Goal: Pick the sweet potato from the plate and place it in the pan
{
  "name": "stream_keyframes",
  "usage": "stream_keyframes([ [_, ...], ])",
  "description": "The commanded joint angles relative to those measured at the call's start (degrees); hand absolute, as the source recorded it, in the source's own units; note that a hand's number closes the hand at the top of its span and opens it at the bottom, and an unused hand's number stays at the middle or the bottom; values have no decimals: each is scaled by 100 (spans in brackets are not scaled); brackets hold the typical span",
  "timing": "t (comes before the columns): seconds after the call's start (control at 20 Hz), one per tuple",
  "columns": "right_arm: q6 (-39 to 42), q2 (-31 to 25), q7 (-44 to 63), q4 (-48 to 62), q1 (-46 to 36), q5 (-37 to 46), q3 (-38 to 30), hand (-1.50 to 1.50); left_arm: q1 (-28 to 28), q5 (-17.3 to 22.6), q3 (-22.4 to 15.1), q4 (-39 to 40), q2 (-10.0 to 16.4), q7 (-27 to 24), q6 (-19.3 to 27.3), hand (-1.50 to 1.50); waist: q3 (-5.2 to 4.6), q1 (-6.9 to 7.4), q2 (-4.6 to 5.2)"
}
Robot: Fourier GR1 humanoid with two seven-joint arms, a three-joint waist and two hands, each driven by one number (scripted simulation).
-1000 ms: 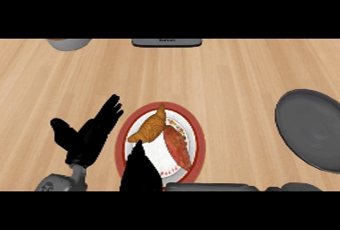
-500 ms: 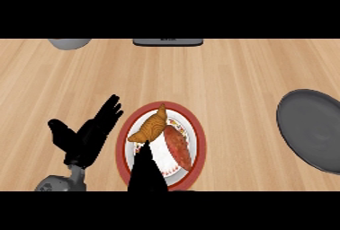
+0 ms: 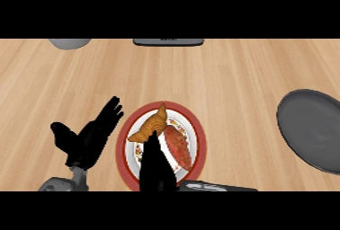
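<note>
I had the right hand [image 3: 157,168] over the near part of the plate [image 3: 202,139], fingers straight and bunched together, pointing up the view, clasping nothing. Its tip sat between the two foods, just beside the sweet potato [image 3: 178,146] and just short of the croissant-shaped pastry [image 3: 151,126]. I could not tell whether it touched either one.

The sweet potato lay on the plate's right half, long and reddish, slanting from the middle down toward the near rim. That was why I read this as the approach step: hand lined up along the potato's length, nothing lifted yet. The pastry lay close on its left, so I judged that, closing from the potato's left side, the fingers might nudge the pastry as well.

The left hand [image 3: 90,139] rested on the counter [image 3: 232,81] just left of the plate, fingers spread and relaxed, out of the way.

The pan [image 3: 312,130] waited well apart at the right edge, so a long carry rightward remained, by my reckoning.
</note>
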Motion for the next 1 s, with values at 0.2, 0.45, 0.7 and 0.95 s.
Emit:
stream_keyframes([
  [0.2,-581,-468,-922,517,-166,587,-371,-150,299,134,320,-53,189,-140,-471,0,0,34,6],
  [0.45,-1004,57,-1292,963,-26,965,-540,150,-144,-123,146,-240,-202,405,-62,0,1,13,5],
  [0.7,-1755,-147,-2119,1362,-388,1451,-250,150,79,113,439,-288,31,350,-406,0,0,56,8],
  [0.95,-1847,-46,-1408,1042,506,1586,-683,150,-22,-49,437,-80,-85,207,-357,0,1,-71,-3],
])
